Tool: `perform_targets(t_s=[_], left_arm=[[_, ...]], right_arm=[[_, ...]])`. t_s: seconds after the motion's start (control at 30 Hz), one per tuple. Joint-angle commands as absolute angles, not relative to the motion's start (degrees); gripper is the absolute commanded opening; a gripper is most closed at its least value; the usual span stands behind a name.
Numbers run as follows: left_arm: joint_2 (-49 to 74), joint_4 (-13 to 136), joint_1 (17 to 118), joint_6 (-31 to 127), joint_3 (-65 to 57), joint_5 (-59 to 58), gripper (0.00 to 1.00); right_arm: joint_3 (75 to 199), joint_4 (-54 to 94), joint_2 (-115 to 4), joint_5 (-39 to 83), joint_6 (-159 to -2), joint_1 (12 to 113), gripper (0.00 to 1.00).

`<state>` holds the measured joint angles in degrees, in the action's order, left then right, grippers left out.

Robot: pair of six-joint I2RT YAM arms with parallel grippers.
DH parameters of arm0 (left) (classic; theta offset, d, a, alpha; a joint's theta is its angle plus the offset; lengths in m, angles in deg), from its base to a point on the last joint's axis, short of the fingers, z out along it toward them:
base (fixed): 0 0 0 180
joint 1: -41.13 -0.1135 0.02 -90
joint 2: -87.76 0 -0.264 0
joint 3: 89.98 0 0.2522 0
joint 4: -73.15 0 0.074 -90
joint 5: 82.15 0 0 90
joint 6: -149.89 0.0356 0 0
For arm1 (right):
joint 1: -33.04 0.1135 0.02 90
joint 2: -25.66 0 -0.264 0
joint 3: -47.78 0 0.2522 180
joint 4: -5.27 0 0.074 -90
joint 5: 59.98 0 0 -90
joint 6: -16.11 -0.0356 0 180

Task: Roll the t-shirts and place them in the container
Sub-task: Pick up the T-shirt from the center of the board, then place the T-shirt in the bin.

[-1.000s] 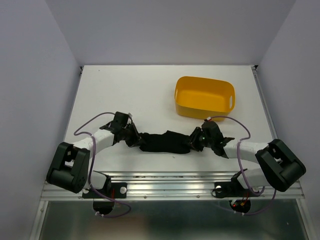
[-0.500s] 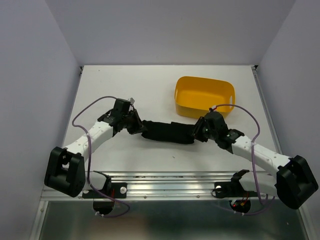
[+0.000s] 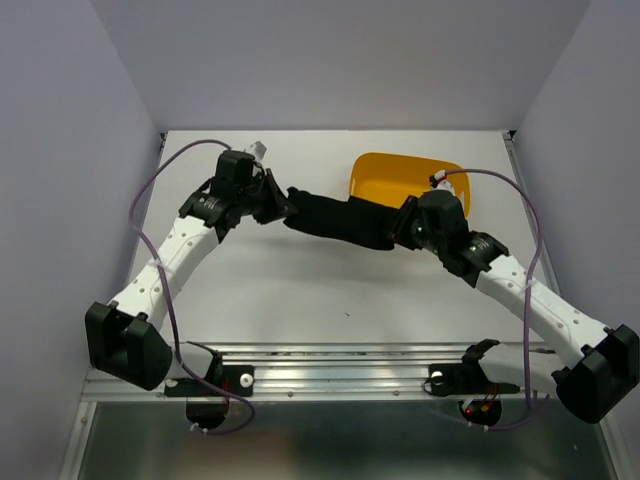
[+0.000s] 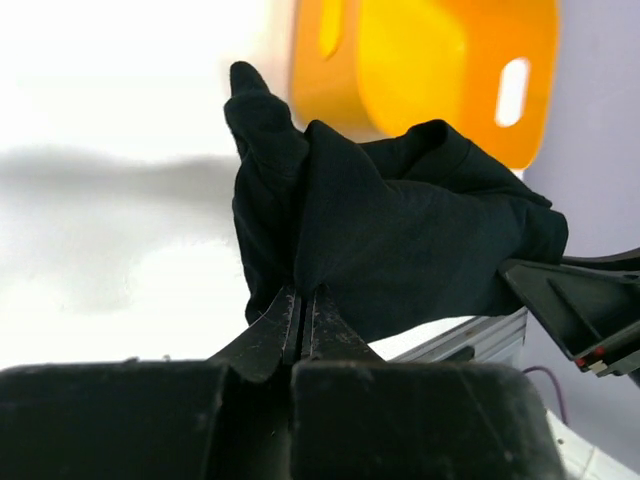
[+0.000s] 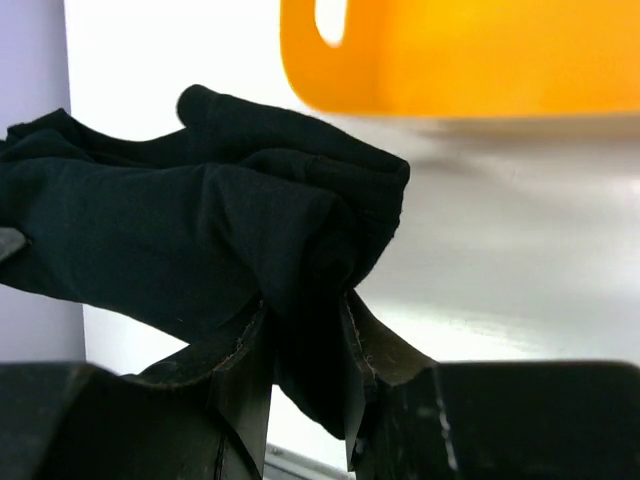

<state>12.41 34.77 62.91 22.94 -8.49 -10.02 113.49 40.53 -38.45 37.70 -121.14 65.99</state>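
The left arm (image 3: pixel 170 255) stretches from its base at the near edge out across the white table (image 3: pixel 300 290) toward the far side. At its tip the left gripper (image 3: pixel 272 205) is fully closed. In the left wrist view its two fingers (image 4: pixel 270 340) meet with almost no gap and pinch a thin fold at the left end of the black t-shirt (image 3: pixel 345 222).

The t-shirt is bunched into a long, thick roll that runs between the two grippers, slanting from the left end, farther back, to the right end, nearer the front. From the wrist cameras it looks held above the table, and a soft shadow lies on the surface to its left. The fabric is creased and lumpy, with one corner sticking up near the left end.

Behind the middle and right part of the roll stands the yellow tub (image 3: pixel 385 175). From above, the shirt overlaps its near wall.

The right gripper (image 3: pixel 403 232) holds the right end of the roll. Its jaws are partly open around a thick wad of cloth, and a finger (image 5: pixel 235 370) presses in on each side. The right arm (image 3: pixel 520 290) runs back to the near right corner.
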Motion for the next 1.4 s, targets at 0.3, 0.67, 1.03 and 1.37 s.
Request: perform_targets(t_s=[0.3, 0.67, 1.03, 1.37], left_arm=[[-8.1, 36.7, 67.4, 26.7, 23.0, -6.6, 0.00], [-30.1, 30.8, 73.7, 28.9, 48.5, -5.4, 0.00], [-41.0, 29.2, 75.7, 31.4, 52.1, -9.0, 0.00], [-43.9, 25.5, 76.6, 34.0, 51.2, -6.7, 0.00]], right_arm=[[130.9, 46.2, -47.0, 46.3, -103.5, 51.9, 0.01], [130.9, 43.7, -56.2, 42.0, -96.9, 40.1, 0.01], [129.4, 42.1, -63.7, 36.2, -94.0, 36.0, 0.01], [129.9, 43.0, -68.4, 36.4, -92.6, 36.0, 0.01]])
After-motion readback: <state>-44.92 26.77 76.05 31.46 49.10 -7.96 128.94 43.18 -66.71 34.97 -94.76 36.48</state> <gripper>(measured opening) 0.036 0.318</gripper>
